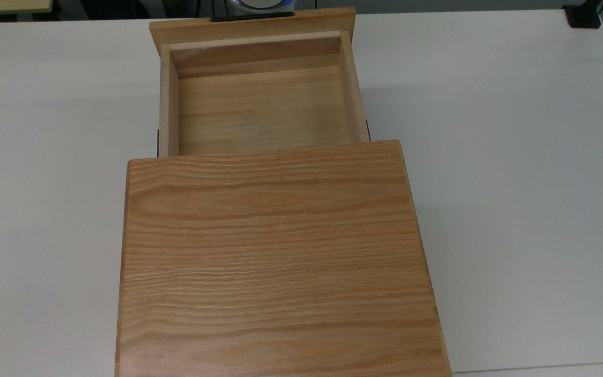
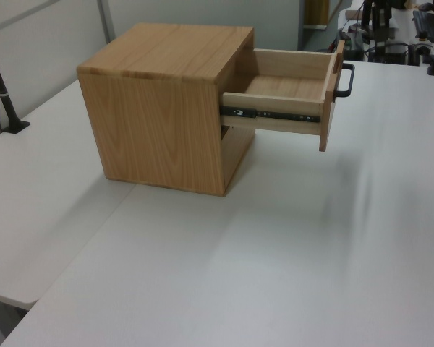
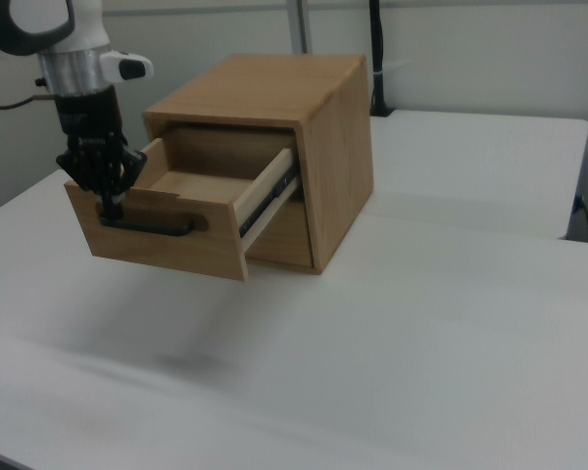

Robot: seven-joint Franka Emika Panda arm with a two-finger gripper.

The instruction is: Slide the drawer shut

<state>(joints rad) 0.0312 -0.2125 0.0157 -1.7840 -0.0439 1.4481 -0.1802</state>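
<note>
Black gripper (image 3: 109,201) pointing down in front of slim black bar handle (image 3: 149,226) of pulled-out light-wood drawer (image 3: 176,211); fingers closed.

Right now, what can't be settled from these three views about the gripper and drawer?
- How far the gripper is from the handle: right view, dark parts merge.
- Handle face: top view, frame edge and front panel hide it.
- Drawer back end: cabinet covers it.

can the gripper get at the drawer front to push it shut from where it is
Probably yes. In the right view the gripper hangs higher than and out in front of the handle on the drawer front, nothing stands between them, and the drawer is empty.
</note>
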